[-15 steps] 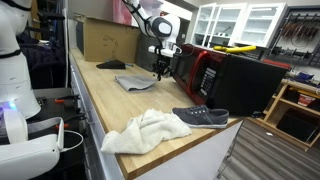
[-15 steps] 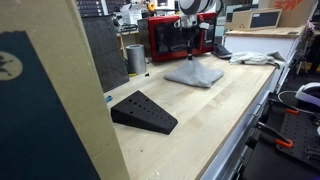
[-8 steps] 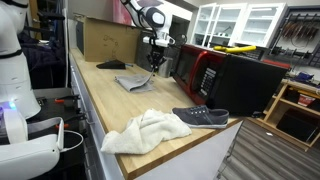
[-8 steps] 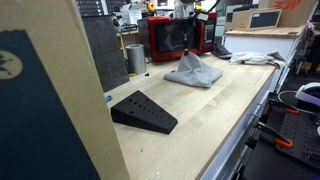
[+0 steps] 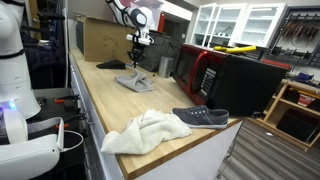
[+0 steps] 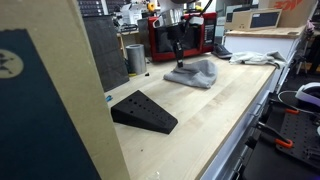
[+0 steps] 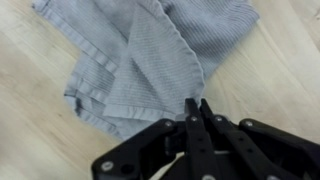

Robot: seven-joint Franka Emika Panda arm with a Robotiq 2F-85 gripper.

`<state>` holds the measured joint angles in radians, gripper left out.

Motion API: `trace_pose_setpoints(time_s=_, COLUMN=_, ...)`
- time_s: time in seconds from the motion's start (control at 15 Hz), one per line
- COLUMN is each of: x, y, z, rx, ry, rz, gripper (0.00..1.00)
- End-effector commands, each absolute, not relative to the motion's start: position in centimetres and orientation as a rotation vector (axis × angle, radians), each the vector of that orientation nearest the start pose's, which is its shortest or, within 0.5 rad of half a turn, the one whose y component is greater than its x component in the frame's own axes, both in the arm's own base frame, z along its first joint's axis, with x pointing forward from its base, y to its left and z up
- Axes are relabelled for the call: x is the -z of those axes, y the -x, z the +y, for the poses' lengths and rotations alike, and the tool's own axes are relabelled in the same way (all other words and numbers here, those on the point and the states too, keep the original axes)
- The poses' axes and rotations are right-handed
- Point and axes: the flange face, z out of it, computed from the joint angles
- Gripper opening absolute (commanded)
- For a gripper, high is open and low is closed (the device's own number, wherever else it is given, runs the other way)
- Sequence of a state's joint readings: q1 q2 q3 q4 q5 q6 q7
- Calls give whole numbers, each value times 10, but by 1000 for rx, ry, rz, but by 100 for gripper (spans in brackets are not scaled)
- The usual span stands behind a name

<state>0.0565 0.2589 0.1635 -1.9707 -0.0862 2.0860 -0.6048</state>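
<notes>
A grey cloth (image 7: 140,55) lies crumpled and partly folded over on the wooden bench; it shows in both exterior views (image 5: 138,84) (image 6: 195,73). My gripper (image 7: 197,104) is shut, its fingertips pinching a folded edge of the cloth. In both exterior views the gripper (image 5: 137,68) (image 6: 178,62) hangs low over the cloth's end nearer the black wedge, with that edge drawn up to it.
A black wedge (image 6: 143,110) (image 5: 112,65) lies on the bench. A red microwave (image 5: 205,72) and a metal cup (image 6: 135,58) stand beside the cloth. A white towel (image 5: 148,130) and a dark shoe (image 5: 200,116) lie further along, and a cardboard box (image 5: 105,40) stands behind.
The gripper has lifted the cloth's edge and carried it across toward the wedge side. The cloth went from flat to tented to folded over.
</notes>
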Motion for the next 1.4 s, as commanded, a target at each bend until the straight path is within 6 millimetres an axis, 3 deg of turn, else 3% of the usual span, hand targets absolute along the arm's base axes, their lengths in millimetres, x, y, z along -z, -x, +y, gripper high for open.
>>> trace_pose_setpoints(time_s=0.0, x=-350, y=-541, z=147, rx=-268, ry=2757, rz=-1430, gripper=1)
trace_pose_setpoints(time_s=0.27, x=-358, y=-508, z=171, rx=-307, ry=2634, rz=-1581, gripper=1)
trace_pose_setpoints(time_s=0.47, x=-359, y=-471, z=174, rx=-376, ry=2483, rz=-1750, gripper=1)
trace_pose_setpoints(time_s=0.87, x=-361, y=-381, z=132, rx=-619, ry=2088, rz=-2060, gripper=1)
trace_pose_setpoints(time_s=1.2, x=-382, y=-341, z=84, rx=-780, ry=1743, rz=-2203, gripper=1)
trace_pose_setpoints(time_s=1.33, x=-393, y=-330, z=72, rx=-801, ry=1688, rz=-2205, gripper=1)
